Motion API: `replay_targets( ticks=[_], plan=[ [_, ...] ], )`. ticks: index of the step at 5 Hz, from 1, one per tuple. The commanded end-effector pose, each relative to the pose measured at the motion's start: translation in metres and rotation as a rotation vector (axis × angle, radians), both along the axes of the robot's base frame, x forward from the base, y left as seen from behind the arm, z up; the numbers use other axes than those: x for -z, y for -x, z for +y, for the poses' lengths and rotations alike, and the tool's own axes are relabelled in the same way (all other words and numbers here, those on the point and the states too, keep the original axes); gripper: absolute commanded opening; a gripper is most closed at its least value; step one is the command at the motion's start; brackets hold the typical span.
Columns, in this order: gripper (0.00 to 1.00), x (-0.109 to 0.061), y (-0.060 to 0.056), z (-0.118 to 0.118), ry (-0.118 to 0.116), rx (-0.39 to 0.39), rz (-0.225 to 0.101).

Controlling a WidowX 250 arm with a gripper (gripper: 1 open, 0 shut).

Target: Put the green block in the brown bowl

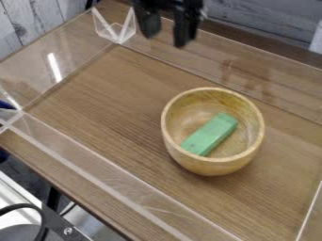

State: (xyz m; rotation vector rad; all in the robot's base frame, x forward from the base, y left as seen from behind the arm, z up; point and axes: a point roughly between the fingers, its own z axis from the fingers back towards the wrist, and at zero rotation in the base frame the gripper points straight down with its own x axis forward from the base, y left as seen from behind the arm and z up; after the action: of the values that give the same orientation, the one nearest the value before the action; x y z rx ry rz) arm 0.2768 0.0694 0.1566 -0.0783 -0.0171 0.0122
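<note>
Lying inside the round tan wooden bowl [169, 139], the bright green block [210, 134] rests at a slant on the bowl's floor — so the task looks finished, with nothing visible left to do except perhaps for the arm to move fully away. The black gripper [167, 21], at the top edge and partly cut off by it, is well apart from both bowl and block, its two dark fingers spread wide with a gap of wooden table [94, 113] showing between them — holding nothing and touching nothing that can be seen.
</note>
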Motion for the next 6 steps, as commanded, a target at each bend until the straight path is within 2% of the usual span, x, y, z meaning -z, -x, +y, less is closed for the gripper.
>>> replay_targets(
  ticks=[1,2,3,4,5,6],
  plan=[
    [1.0,-0.03,-0.006,0.033,-0.039,-0.03,-0.082],
    [1.0,-0.019,-0.004,0.051,-0.046,-0.044,-0.063],
    [1.0,-0.008,0.001,0.055,-0.05,-0.04,-0.036],
    [0.0,0.005,0.005,0.056,-0.052,-0.029,-0.008],
    [0.0,0.011,0.009,0.047,-0.05,-0.004,0.009],
    [0.0,0.013,0.008,0.02,-0.039,0.061,0.02]
  ],
)
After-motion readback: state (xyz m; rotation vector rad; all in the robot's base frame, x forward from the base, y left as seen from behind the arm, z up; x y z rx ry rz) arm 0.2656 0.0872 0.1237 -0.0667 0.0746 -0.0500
